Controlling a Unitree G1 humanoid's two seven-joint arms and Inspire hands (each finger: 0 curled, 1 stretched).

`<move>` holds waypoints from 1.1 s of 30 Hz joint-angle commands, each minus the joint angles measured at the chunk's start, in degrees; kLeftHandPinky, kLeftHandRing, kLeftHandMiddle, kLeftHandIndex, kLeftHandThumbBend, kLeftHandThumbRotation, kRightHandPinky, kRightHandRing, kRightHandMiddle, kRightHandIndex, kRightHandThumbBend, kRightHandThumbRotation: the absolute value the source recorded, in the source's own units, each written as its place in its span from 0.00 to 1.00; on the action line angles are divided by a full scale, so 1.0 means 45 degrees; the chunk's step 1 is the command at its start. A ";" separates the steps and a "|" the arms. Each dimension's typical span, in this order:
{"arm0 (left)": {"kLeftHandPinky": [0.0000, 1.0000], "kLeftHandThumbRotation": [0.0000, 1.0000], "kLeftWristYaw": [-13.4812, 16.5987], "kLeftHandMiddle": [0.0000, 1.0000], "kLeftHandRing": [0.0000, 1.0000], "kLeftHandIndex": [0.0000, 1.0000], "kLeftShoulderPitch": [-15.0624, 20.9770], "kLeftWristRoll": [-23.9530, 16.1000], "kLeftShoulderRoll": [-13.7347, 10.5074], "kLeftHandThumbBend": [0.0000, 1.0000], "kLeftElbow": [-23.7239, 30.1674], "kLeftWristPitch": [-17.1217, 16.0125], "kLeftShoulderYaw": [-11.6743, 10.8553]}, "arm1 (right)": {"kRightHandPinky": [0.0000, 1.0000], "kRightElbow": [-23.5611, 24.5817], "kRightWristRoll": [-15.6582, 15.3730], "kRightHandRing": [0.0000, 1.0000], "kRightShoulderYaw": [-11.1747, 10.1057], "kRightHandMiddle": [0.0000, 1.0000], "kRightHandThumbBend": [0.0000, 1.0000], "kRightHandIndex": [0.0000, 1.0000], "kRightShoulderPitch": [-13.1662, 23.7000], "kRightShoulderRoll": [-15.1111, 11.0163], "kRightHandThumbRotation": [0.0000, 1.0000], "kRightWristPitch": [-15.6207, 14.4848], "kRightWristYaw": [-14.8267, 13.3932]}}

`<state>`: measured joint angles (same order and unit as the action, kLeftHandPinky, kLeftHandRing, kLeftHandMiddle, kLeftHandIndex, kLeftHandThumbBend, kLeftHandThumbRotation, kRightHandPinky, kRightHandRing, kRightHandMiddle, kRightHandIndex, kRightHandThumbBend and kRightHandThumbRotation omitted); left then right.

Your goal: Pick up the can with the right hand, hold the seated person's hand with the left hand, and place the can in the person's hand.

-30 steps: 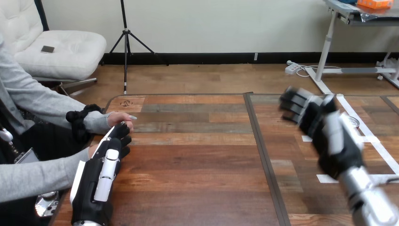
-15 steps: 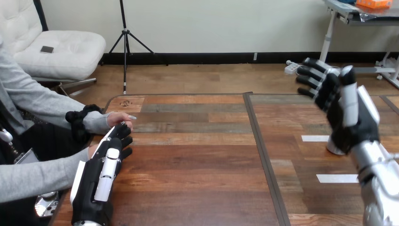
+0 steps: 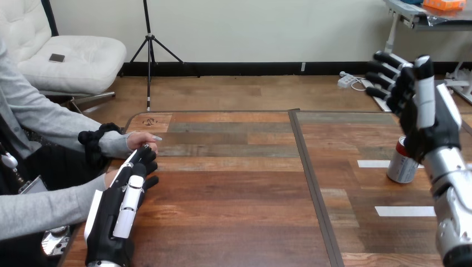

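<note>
The wooden bench (image 3: 234, 183) runs across the whole lower view, with a dark seam down its middle. At about 2 o'clock from the bench's centre the right robot hand (image 3: 422, 125) is raised above the surface. Its fingers (image 3: 384, 75) are spread wide and it holds nothing. At about 8 o'clock the left robot hand (image 3: 119, 203) is held level above the bench's left edge, back upward, fingers nearly straight and relaxed, pointing toward 12 o'clock. Its fingertips end just beside the person's hand (image 3: 140, 142), which rests on the bench at about 9 o'clock. I cannot tell whether the two touch, and no finger curls round it. The can (image 3: 401, 164) stands upright on the bench at 3 o'clock, below the heel of the right robot hand and free of its fingers. Two white tape strips (image 3: 404, 211) lie near the can, one at its left side and one toward 5 o'clock.
</note>
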<state>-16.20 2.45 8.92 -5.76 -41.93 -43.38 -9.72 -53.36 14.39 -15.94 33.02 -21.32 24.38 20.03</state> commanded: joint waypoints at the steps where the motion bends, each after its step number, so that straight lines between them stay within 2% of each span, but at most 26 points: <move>1: 0.84 0.88 -0.0044 0.89 0.88 0.88 0.0560 0.0039 -0.0002 0.53 0.0488 -0.0102 0.0093 | 0.80 -0.0717 -0.0174 0.84 -0.0322 0.82 0.99 0.80 0.1360 -0.0633 0.98 0.0140 -0.0501; 6: 0.84 0.88 -0.0117 0.89 0.88 0.88 0.0570 0.0038 -0.0059 0.53 0.0481 -0.0074 0.0101 | 0.82 -0.1359 -0.0378 0.86 -0.0370 0.83 0.97 0.82 0.1696 -0.0941 1.00 0.0238 -0.0938; 14: 0.83 0.87 -0.0184 0.89 0.88 0.88 0.0562 0.0099 -0.0080 0.50 0.0518 0.0025 0.0068 | 0.93 -0.2180 -0.0634 0.93 -0.0389 0.89 0.95 0.87 0.2178 -0.1309 1.00 0.0205 -0.1567; 21: 0.83 0.87 -0.0400 0.89 0.88 0.88 0.0680 0.0183 -0.0105 0.50 0.0239 -0.0173 0.0015 | 0.98 -0.2914 -0.1016 0.97 -0.0338 0.93 0.95 0.91 0.2635 -0.1731 1.00 -0.0061 -0.2275; 33: 0.83 0.86 -0.0379 0.89 0.87 0.88 0.0603 0.0141 -0.0058 0.52 0.0415 0.0016 0.0004 | 1.00 -0.3716 -0.1255 1.00 -0.0328 0.99 0.98 0.98 0.3083 -0.2230 1.00 -0.0639 -0.2584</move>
<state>-17.92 2.47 9.12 -5.82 -41.95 -43.03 -9.84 -69.30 9.12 -16.92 40.40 -29.41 22.25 8.95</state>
